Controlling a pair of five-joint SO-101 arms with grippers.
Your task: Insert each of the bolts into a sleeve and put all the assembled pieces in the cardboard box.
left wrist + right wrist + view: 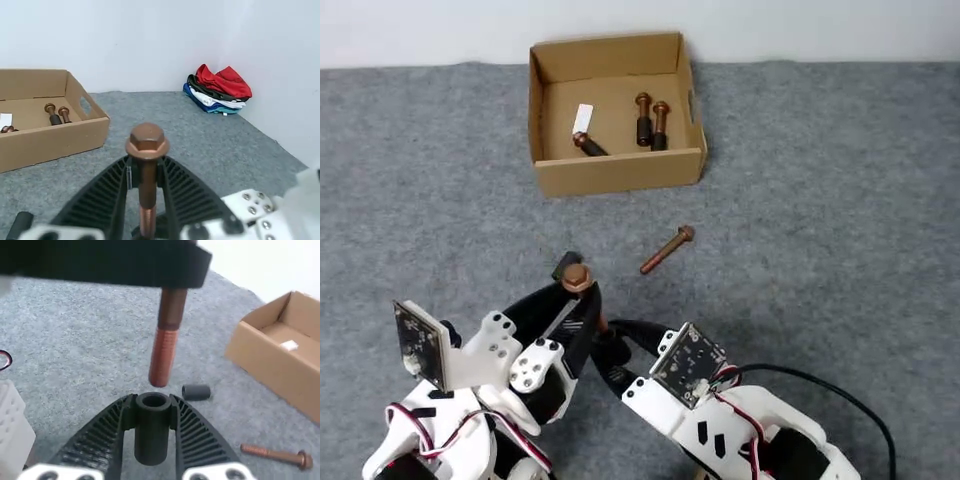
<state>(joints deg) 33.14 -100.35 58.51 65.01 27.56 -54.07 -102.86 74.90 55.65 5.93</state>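
Alignment explained the pose: your left gripper (145, 167) clenched a bolt (146, 142) just under its head, thread hanging down. Your right gripper (151, 405) clasped a sleeve (151, 440) upright, its bore open directly beneath the tip, which had not yet entered. That left you a straight descent, I judged. Three assembled pieces (651, 122) lay in the cardboard box (620, 172); another bolt (667, 250) and a spare sleeve (195, 392) waited on the carpet (820, 250).
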